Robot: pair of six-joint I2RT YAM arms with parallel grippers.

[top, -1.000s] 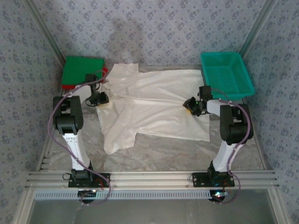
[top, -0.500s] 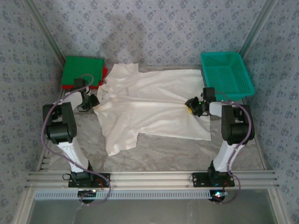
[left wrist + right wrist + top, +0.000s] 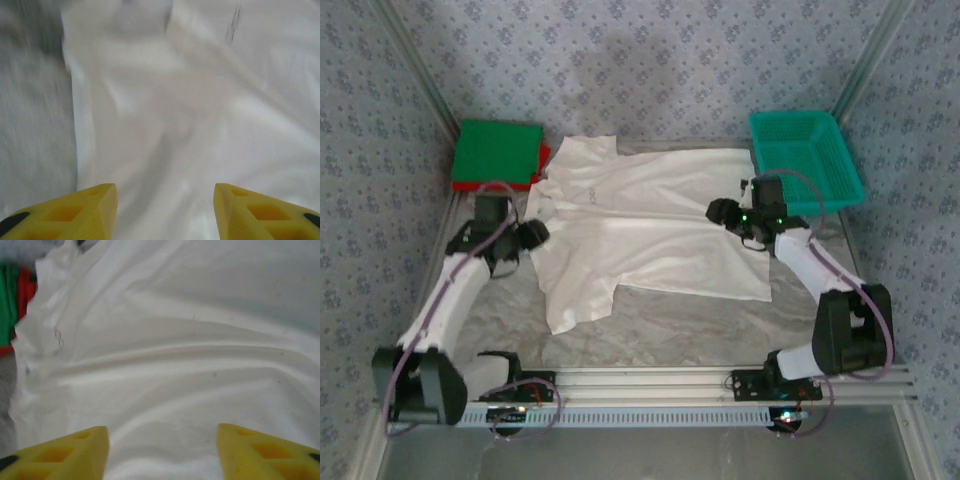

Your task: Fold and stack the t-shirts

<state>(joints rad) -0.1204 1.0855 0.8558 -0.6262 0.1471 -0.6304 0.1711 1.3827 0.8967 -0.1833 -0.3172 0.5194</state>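
Observation:
A large off-white t-shirt [image 3: 650, 225] lies spread and wrinkled across the middle of the table, collar toward the left. A folded green shirt [image 3: 498, 152] rests on a folded red shirt [image 3: 546, 154] at the back left. My left gripper [image 3: 534, 234] hovers open over the white shirt's left edge [image 3: 165, 125], nothing between its yellow fingers [image 3: 75, 212]. Open too, my right gripper [image 3: 720, 211] hangs above the shirt's right half [image 3: 175, 370], nothing between its fingers [image 3: 270, 452]. The green [image 3: 7, 305] and red cloth [image 3: 27, 287] show at the left edge of the right wrist view.
A teal plastic mesh basket [image 3: 805, 160] stands at the back right, just behind the right arm. Bare grey tabletop [image 3: 700, 325] runs along the front below the shirt. Patterned walls close in the sides and back.
Both arms have drawn back and risen. The left gripper rose above the shirt's left edge; the right gripper shifted left and farther back over the shirt. The shirt lies as before.

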